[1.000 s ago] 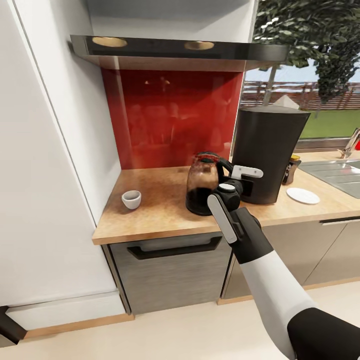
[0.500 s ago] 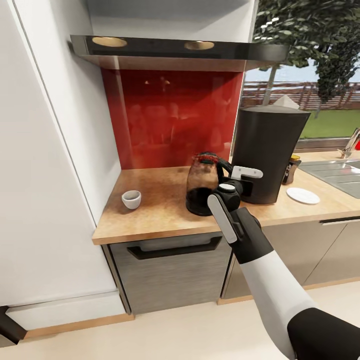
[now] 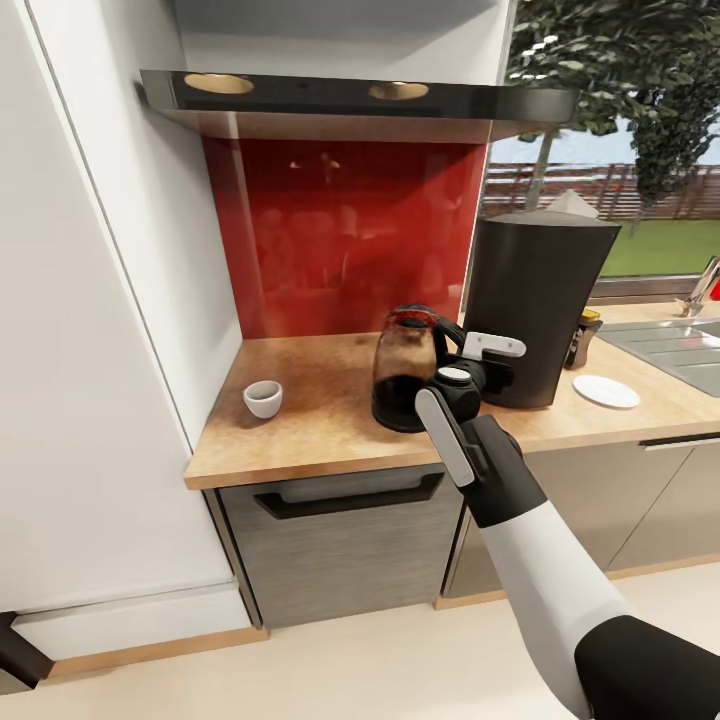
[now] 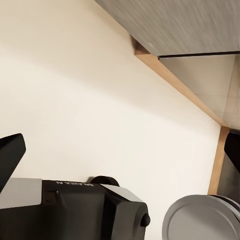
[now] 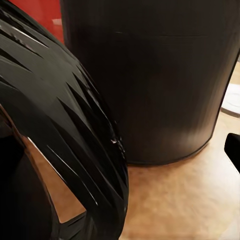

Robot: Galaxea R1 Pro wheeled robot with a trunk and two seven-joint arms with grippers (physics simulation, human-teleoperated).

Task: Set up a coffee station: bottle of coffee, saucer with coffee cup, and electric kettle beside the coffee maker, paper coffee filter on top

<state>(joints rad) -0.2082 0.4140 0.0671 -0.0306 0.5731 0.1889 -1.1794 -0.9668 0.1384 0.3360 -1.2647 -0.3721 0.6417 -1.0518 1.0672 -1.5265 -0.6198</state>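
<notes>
A: Kettle first: we are seeing the electric kettle (image 3: 405, 367) standing on the worktop (image 3: 320, 420) just beside the coffee maker (image 3: 538, 305), on its sink-away side.

B: We are holding the right end effector (image 3: 462, 372) at the kettle's looped handle (image 5: 65, 125), which is looming large and black in the right wrist view. We cannot tell whether its fingers are closed on it.

A: We are also spotting the coffee cup (image 3: 263, 398) well apart from the coffee maker, beyond the kettle.

B: The saucer (image 3: 606, 391) is lying near the coffee maker's other side, and the bottle of coffee (image 3: 583, 339) is standing just beside the machine there.

A: A white paper coffee filter (image 3: 573, 204) is peeking over the coffee maker's top.

B: We are reading nothing certain about the left end effector.
</notes>
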